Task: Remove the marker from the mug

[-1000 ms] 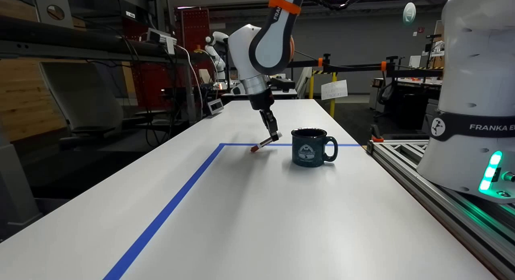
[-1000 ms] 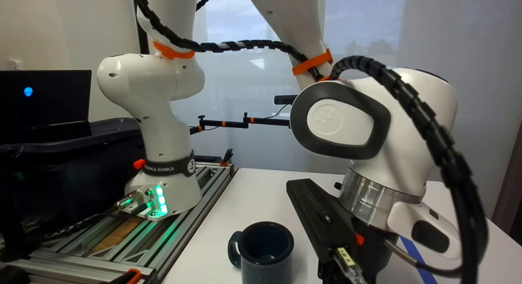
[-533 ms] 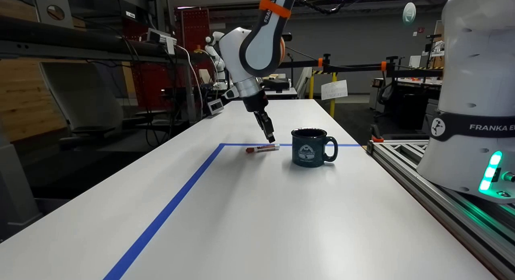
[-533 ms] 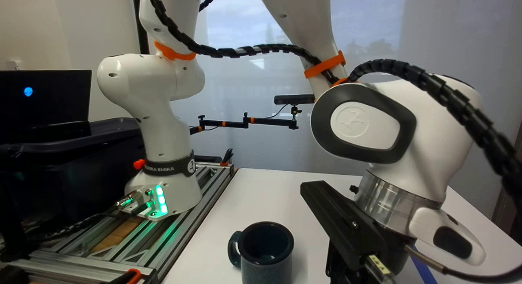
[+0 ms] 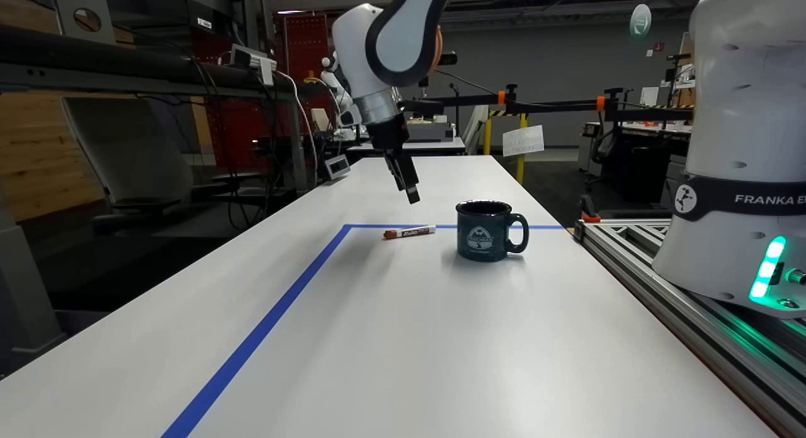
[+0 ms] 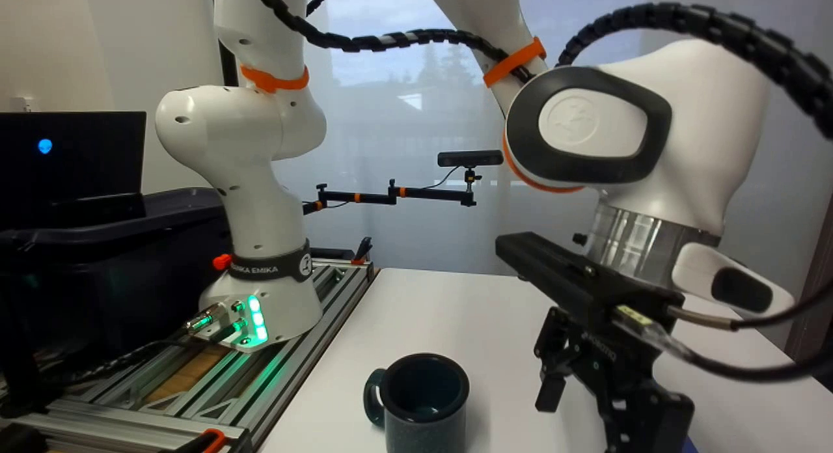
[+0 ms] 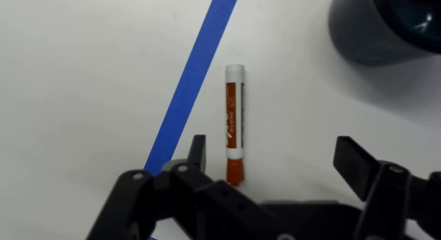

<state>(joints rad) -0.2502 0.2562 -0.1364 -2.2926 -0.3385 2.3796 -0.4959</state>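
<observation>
The marker (image 7: 235, 112) lies flat on the white table (image 5: 441, 337), outside the mug (image 5: 483, 231) and a little apart from it. Its body is white, with a rusty red label where "dry erase" can be read in pale letters, and a dark strip showing along one edge; one end is plain white, the other has an orange-red cap (turned away from the mug, in an exterior view). Just beside it runs a slanting strip of blue tape (image 7: 193, 78), nearer the white end than the cap and not touching either. The mug stands upright, dark, glossy and blue-green, with a side handle and a pale print. Above the table hangs the claw (image 7: 274, 156), clear of the marker, its fingers spread wide; in the wrist view the cap shows between them, closer to the finger on the picture's left. The white arm (image 6: 703, 127) appears in both exterior views, its base (image 6: 293, 310) glowing with green lights (image 6: 258, 317).
</observation>
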